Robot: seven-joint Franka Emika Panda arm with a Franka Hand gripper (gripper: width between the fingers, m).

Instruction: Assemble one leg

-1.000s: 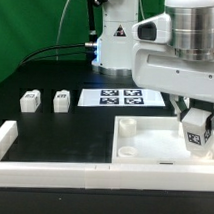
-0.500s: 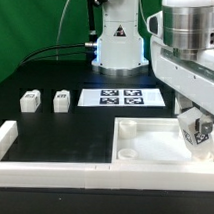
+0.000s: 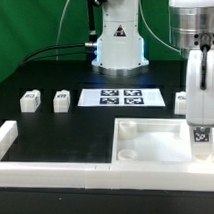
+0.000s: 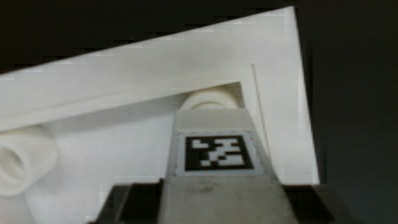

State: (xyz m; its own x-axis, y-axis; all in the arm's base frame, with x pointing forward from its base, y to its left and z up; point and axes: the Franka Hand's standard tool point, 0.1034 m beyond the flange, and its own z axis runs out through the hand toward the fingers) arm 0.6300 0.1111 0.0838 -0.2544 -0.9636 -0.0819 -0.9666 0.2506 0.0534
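Note:
My gripper (image 3: 201, 131) is shut on a leg (image 3: 201, 139), a chunky white peg with a black-and-white tag, at the exterior view's right. It holds the leg upright over the right side of the large white square tray (image 3: 143, 153). In the wrist view the leg (image 4: 219, 150) points at a round corner socket (image 4: 212, 99) of the tray (image 4: 125, 90), between my dark fingers (image 4: 139, 203). Whether the leg touches the socket I cannot tell. Two more legs (image 3: 32, 99) (image 3: 62, 99) lie on the black table at the left. A third (image 3: 181, 99) lies behind the tray.
The marker board (image 3: 122, 97) lies flat behind the tray. A white L-shaped rail (image 3: 6, 140) runs along the front edge and the left. The robot base (image 3: 117, 40) stands at the back. A second round socket (image 4: 22, 165) shows in the tray.
My gripper has turned at the wrist and shifted right. The leg has moved with it toward the tray's right side. The loose legs have not moved.

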